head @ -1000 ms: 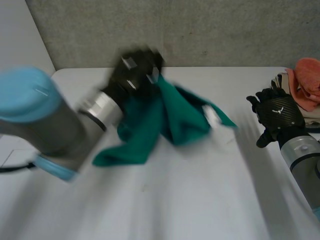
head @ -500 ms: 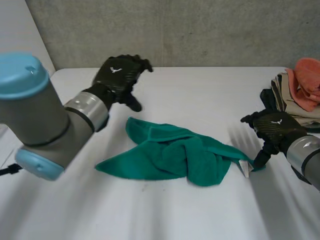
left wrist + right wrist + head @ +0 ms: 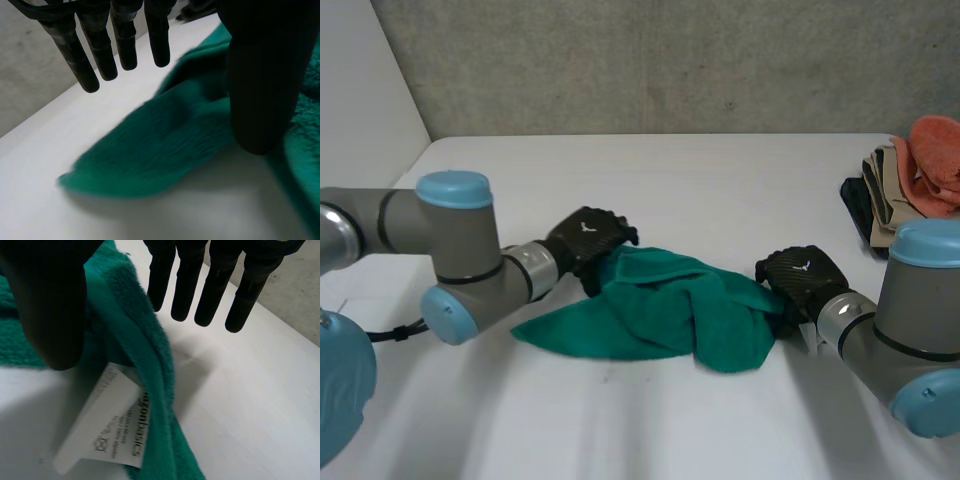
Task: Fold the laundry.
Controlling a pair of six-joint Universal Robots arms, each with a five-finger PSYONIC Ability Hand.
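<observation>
I see the green towel (image 3: 670,315) crumpled mid-bench (image 3: 700,170), bare surface all round | stacked clothes (image 3: 915,180) at right edge, well apart | left hand (image 3: 588,238) at towel's left end, fingers straight, released | right hand (image 3: 800,278) at right end by white label (image 3: 107,425), released | half a second ago the left hand was raised nearer the far edge and the right stood farther right.

We are viewing a green towel (image 3: 670,315) of fuzzy terry cloth, its white label (image 3: 107,427) looking smooth, lying on a matt, smooth white table (image 3: 720,180); behind, we are seeing a rough grey wall (image 3: 670,60).
</observation>
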